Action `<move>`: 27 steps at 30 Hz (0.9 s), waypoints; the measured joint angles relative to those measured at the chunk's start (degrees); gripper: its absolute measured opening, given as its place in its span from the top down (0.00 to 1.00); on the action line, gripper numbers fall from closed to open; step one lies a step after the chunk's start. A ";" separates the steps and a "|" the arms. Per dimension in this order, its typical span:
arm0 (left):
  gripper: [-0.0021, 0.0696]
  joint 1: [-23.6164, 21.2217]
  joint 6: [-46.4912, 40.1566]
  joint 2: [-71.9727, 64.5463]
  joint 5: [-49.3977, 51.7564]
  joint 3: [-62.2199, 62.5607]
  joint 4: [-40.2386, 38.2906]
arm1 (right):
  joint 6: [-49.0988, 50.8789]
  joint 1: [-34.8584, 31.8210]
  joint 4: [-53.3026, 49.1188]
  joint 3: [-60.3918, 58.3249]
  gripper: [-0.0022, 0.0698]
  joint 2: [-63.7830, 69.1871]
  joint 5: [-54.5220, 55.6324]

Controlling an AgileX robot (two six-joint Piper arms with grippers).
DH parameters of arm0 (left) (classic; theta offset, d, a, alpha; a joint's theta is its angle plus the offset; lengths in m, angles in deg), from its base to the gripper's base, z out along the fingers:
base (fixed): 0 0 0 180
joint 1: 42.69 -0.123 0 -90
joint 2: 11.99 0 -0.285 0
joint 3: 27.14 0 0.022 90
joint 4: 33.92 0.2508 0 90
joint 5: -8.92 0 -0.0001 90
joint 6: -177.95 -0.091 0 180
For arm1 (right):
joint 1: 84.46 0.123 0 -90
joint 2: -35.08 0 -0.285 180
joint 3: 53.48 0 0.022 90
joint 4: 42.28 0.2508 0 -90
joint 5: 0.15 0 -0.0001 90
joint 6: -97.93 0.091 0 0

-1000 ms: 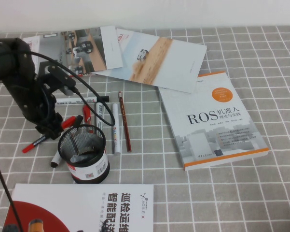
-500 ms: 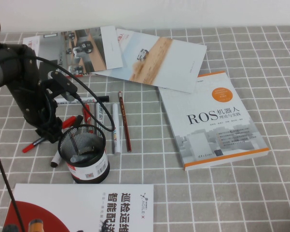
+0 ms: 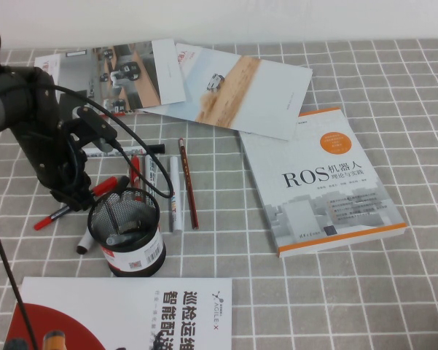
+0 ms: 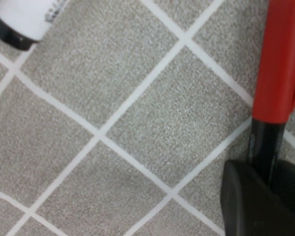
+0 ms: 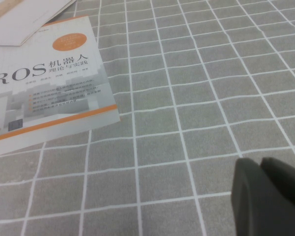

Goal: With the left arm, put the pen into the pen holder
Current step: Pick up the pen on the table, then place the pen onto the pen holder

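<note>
Since the earlier high view the left arm (image 3: pixel 36 138) has shifted slightly down the frame and settled lower over the pen (image 3: pixel 79 201), which lies slanted on the worktop (image 3: pixel 313 292) in the left-centre of the frame, its red cap just beside the rim of the pen holder (image 3: pixel 127 232). In the high view the left gripper (image 3: pixel 74 198) sits right on the barrel, probably so the lift starts near the cup. In the left wrist view, at the lower right, the black barrel below the red cap runs down between the jaws' dark pads (image 4: pixel 250 201); they look closed on the pen, though only one pad is clear. In the right wrist view the right gripper (image 5: pixel 265 191) hangs over bare checked cloth, lower right, jaws pressed together and empty, parked clear of the ROS book (image 5: pixel 44 83).
</note>
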 joint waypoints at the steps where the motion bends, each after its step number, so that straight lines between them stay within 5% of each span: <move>1: 0.89 0.00 0.00 0.00 0.00 0.00 0.00 | 0.00 0.00 0.00 0.00 0.99 0.00 0.00; 17: 0.89 0.00 4.96 12.36 -2.57 0.00 1.76 | 0.00 0.00 0.00 0.00 0.99 0.00 0.00; 27: 0.89 0.00 10.27 27.57 -1.59 0.00 -10.21 | 0.00 0.00 0.00 0.00 0.99 0.00 0.00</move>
